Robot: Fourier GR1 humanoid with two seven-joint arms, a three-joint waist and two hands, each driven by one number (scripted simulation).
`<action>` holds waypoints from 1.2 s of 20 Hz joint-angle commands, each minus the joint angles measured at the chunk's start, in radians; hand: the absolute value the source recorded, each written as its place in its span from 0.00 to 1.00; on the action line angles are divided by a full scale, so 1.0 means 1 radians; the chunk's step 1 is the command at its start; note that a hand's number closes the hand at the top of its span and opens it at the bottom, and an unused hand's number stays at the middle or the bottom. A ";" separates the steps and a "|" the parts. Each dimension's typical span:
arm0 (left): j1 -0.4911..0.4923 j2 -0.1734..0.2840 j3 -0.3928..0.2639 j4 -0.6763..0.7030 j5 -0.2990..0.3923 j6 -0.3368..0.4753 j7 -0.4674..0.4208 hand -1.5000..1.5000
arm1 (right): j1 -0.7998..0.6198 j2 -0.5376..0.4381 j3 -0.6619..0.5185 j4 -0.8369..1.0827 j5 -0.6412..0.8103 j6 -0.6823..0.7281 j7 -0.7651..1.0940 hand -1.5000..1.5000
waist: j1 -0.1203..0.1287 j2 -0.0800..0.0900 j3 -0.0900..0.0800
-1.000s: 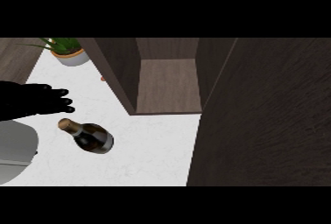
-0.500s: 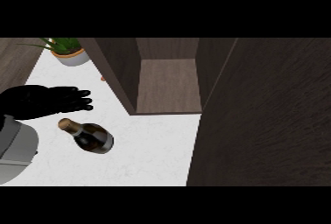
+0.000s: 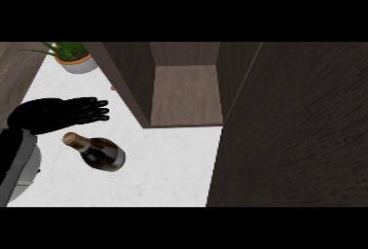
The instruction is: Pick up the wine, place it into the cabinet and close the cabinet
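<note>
You are at the pick-up step: nothing is held yet. The dark glass wine bottle with the gold-capped neck [image 3: 100, 152] stands on the white marbled counter [image 3: 169, 168], seen from almost straight above, at about eight o'clock from the middle of the head view. Its cap leans toward ten o'clock in the picture and its body toward four o'clock.

Your left robot hand [image 3: 59, 114], black, hovers just beyond the bottle at about eleven o'clock from it, fingers straight and spread, pointing toward three o'clock. It grips nothing; whether it touches the cap cannot be told from this angle, but it looks apart. The right robot hand does not show.

The dark brown wooden cabinet [image 3: 185, 95] stands open at twelve o'clock, its bare shelf facing you, and the tall dark wooden door [image 3: 295, 126] swings out along the three o'clock side.

For the next move, as I judge it, you need to bring the left robot hand back toward six o'clock and down beside the bottle's body, then curl fingers and thumb round it below the neck. A grasp at the cap could tip it. The green potted plant [image 3: 72, 57] at eleven o'clock stands well apart and should not hinder you.
</note>
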 commanded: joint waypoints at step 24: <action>0.011 -0.230 0.235 0.087 -0.472 -0.182 -0.063 0.00 | -0.036 -0.093 0.091 -0.122 0.083 -0.095 0.037 0.00 | -0.035 0.008 -0.006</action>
